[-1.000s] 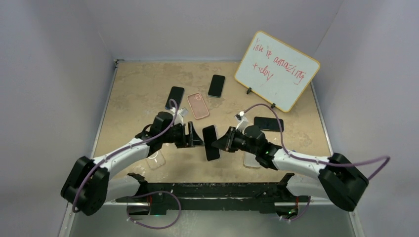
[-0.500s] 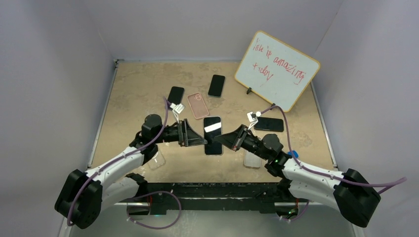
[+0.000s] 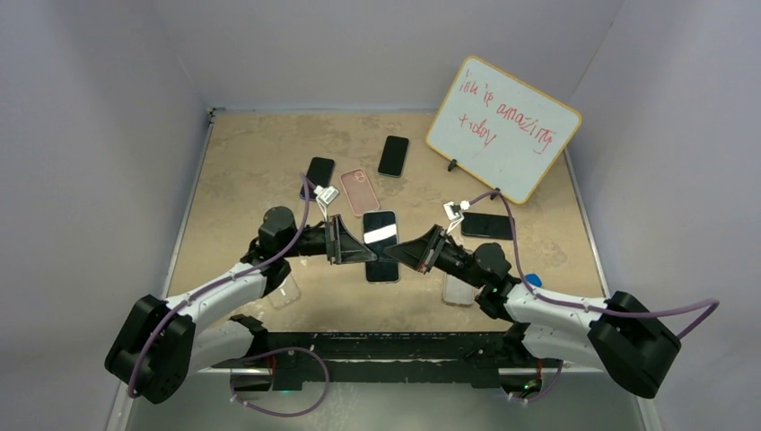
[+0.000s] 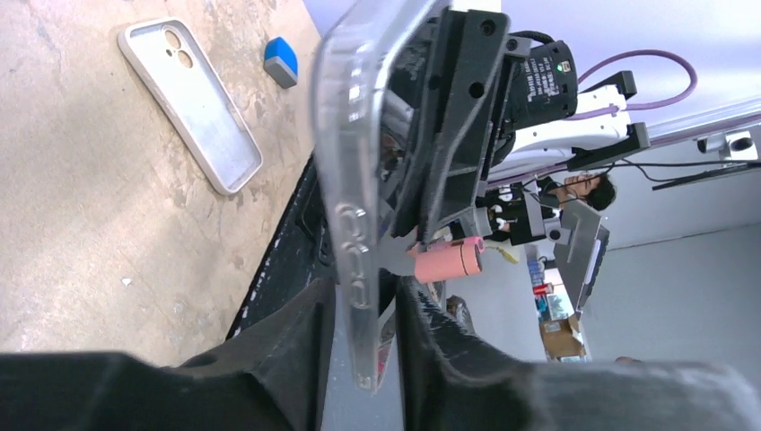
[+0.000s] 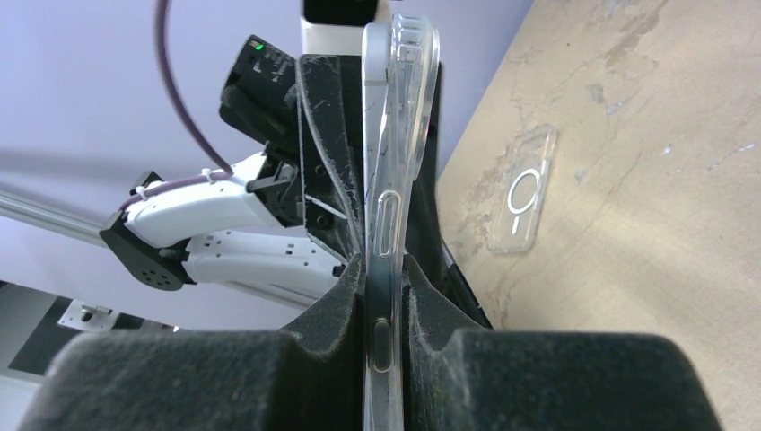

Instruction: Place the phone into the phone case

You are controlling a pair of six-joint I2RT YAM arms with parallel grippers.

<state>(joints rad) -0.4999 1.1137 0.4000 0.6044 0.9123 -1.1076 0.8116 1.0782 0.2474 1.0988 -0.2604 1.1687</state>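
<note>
Top view: at the centre of the frame the phone [image 3: 380,244], screen up, is held by the right gripper, while the left gripper [image 3: 362,251] is still closing on it.

Left wrist view: the left fingers [image 4: 301,346] at the bottom are still open around the clear case [image 4: 352,162], which stands edge-on in mid-frame. A white case [image 4: 190,103] lies at the upper left.

Right wrist view: the right fingers [image 5: 336,301] squeeze the phone edge-on at centre, with its upper end standing out of the clear case. It is not fully seated.

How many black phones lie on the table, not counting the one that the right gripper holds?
3: the far phone left of the whiteboard, the left phone beside the pink case, the right phone in front of the whiteboard. Arms may hide others.
</note>
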